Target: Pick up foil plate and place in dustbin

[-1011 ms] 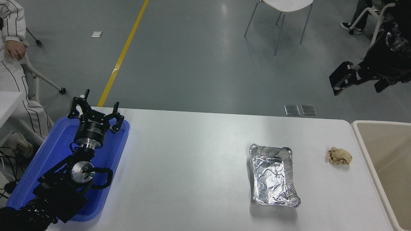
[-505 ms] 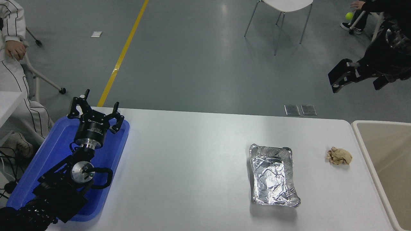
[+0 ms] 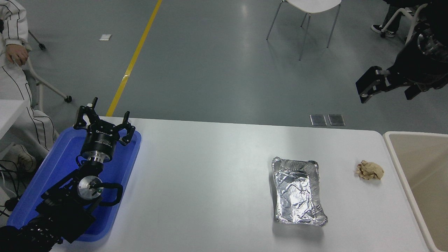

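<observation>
The foil plate [image 3: 298, 191] is a shiny, crinkled silver tray lying flat on the white table [image 3: 210, 182], right of centre. The dustbin [image 3: 399, 164], with an off-white rim and beige interior, stands at the table's right edge and is partly cut off by the picture. My right gripper [image 3: 368, 85] hangs high over the floor beyond the table's far right corner, well away from the plate and holding nothing. My left gripper [image 3: 104, 118] is parked open over the blue tray at the lower left.
A small crumpled tan paper ball [image 3: 369, 170] lies between the plate and the dustbin. A blue plastic tray [image 3: 52, 168] sits at the table's left end. A person in white [image 3: 14, 56] sits at far left. A white chair [image 3: 308, 14] stands beyond the table.
My right gripper has hardly moved. A person's hand with a green ball showed briefly at the top right and is gone. The plate has not moved.
</observation>
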